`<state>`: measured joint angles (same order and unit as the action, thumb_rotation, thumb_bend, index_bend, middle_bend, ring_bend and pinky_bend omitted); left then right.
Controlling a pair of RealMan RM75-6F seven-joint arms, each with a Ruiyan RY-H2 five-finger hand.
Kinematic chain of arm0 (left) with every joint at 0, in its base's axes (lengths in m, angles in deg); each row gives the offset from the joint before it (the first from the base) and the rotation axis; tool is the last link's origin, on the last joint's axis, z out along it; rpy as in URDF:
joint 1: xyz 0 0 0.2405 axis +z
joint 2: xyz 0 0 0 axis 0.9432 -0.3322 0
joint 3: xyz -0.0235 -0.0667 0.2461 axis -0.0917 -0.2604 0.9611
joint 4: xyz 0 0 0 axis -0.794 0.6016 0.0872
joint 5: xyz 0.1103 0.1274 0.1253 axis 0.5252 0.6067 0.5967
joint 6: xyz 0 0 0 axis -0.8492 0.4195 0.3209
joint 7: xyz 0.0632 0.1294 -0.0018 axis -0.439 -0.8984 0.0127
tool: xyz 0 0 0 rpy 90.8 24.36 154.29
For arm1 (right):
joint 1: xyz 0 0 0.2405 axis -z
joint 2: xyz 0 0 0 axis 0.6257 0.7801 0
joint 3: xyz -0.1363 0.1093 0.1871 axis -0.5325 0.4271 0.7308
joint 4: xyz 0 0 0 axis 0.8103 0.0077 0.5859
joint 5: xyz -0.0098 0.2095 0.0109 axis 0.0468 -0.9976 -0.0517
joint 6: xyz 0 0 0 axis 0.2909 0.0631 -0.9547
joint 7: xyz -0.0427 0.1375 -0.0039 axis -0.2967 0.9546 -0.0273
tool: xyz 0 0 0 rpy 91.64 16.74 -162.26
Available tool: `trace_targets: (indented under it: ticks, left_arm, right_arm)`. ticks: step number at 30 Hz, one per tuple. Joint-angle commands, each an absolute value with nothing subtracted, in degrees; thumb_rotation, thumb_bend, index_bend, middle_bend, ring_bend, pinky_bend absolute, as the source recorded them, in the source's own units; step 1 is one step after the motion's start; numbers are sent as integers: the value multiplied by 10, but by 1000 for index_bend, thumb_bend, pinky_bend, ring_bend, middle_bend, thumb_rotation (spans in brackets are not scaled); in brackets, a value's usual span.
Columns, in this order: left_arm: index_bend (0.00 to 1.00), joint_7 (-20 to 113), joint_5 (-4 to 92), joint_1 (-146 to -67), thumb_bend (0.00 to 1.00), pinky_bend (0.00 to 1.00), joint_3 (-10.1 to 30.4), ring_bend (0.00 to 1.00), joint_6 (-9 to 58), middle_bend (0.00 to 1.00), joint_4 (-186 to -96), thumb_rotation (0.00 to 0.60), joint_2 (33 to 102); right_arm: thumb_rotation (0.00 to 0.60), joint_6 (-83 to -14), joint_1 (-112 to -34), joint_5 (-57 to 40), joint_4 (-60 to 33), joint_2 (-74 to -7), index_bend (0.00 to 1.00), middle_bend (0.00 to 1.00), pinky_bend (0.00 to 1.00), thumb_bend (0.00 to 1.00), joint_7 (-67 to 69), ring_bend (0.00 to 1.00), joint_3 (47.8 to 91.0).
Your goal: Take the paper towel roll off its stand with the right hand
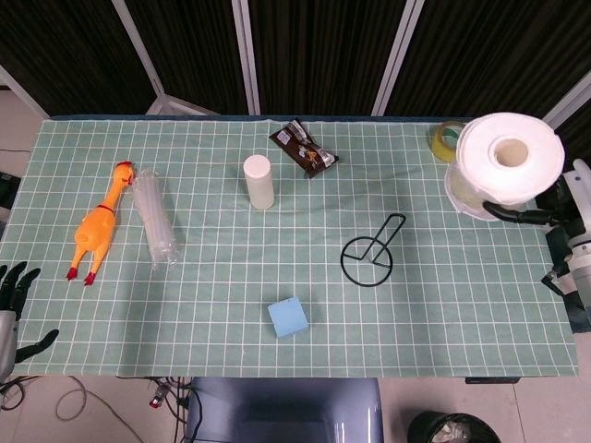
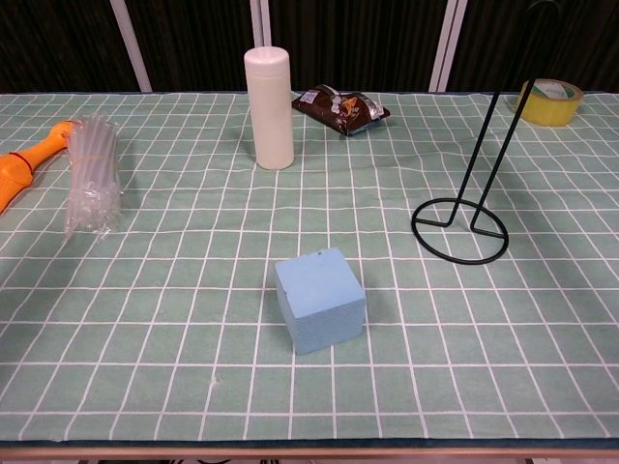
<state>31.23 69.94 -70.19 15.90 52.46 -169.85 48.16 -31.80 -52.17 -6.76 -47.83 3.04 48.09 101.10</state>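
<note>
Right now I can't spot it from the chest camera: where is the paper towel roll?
Head view: paper towel roll held aloft by the right hand at the table's far right, beside the yellow tape.

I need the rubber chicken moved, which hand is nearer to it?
Left. The left hand sits at the table's near-left edge below the rubber chicken; the right hand is across the table.

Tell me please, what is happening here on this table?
The robot's right hand holds the paper towel roll up in the air at the right end of the table, clear of the wire stand, which now stands bare on the green checked cloth. So the roll is already off its stand. The left hand rests open beyond the table's left edge, holding nothing. The rubber chicken, white bottle, blue cube and yellow tape lie untouched.
</note>
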Motion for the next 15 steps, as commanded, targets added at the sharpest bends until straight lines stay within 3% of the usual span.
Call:
trace_targets:
  ticks: [1,8,15]
  left_arm:
    - [141,311,700,-702,48,0,160,0,524,43,-1699,600,482]
    - [141,312,699,-703,48,0,159,0,523,43,-1698,600,483]
    - [141,317,697,-702,48,0,157,0,525,43,-1697,600,480]
  right_arm:
    - [600,-364,-456,68,-455,32,217,178,0,0,580,0,949]
    - [600,-411,-450,195,-394,-30,218,178,0,0,672,0,836]
    - [600,-450,-461,227,-344,-113,217,178,0,0,689,0,761]
